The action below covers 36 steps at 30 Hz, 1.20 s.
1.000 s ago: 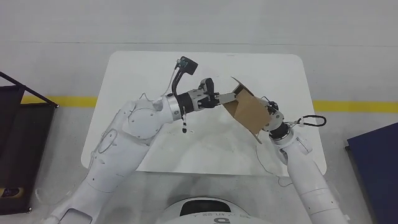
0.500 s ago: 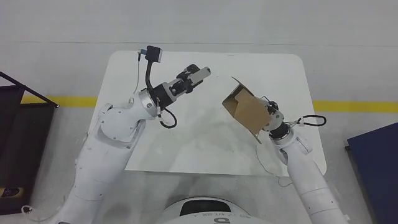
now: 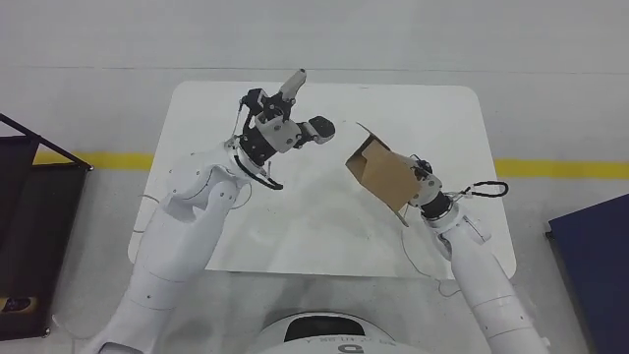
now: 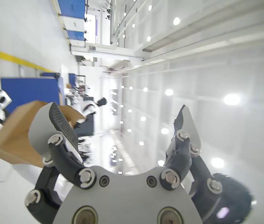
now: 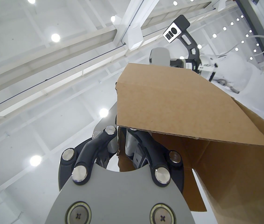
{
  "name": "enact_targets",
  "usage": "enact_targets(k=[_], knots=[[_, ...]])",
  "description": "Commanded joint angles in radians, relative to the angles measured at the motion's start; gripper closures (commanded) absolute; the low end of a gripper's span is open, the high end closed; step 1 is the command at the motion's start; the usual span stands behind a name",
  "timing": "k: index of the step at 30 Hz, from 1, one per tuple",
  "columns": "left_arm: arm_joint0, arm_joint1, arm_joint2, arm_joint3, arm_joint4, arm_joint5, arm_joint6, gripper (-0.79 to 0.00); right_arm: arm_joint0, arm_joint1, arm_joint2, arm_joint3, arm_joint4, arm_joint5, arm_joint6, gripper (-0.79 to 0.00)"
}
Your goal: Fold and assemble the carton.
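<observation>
Half-folded at most. Holds carton [image 3: 385,175] above the right side of the table [image 3: 295,246], right gripper [image 3: 421,182] pinched on its edge. Has pulled left gripper [image 3: 309,105] back off it, spread wide, empty, well apart. Leaves further flaps to fold.

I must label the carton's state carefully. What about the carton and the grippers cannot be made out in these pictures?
1. Tips of the right gripper: right wrist view, the carton covers them.
2. Inside of the carton: top view, too small; left wrist view, a finger of the left gripper covers part.
3. Whether the carton touches the table: top view, cannot tell.
</observation>
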Motion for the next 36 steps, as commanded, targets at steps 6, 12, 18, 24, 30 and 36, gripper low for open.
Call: enact_targets(k=[6,12,18,24,30,36], knots=[[-0.035,-0.002,0.019,0.036,-0.125,0.198,0.044,-0.785,0.024,-0.003,-0.015,0.025,-0.014,-0.013,0.009,0.000],[-0.063,-0.014,0.087,0.089,-0.130,0.181,0.061,-0.785,0.038,-0.004,-0.028,0.025,-0.017,0.001,0.018,0.000],[-0.084,-0.027,0.127,0.113,-0.175,0.150,0.083,-0.785,0.050,-0.007,-0.053,0.034,0.019,0.090,0.041,0.000],[-0.111,-0.034,0.146,0.126,-0.184,0.164,0.091,-0.785,0.068,-0.007,-0.065,0.066,0.052,0.158,0.070,0.000],[-0.116,-0.034,0.160,0.117,-0.166,0.194,0.101,-0.785,0.078,-0.007,-0.063,0.087,0.073,0.180,0.102,0.000],[-0.110,-0.034,0.170,0.093,-0.144,0.215,0.110,-0.785,0.081,-0.006,-0.060,0.101,0.069,0.166,0.108,0.000]])
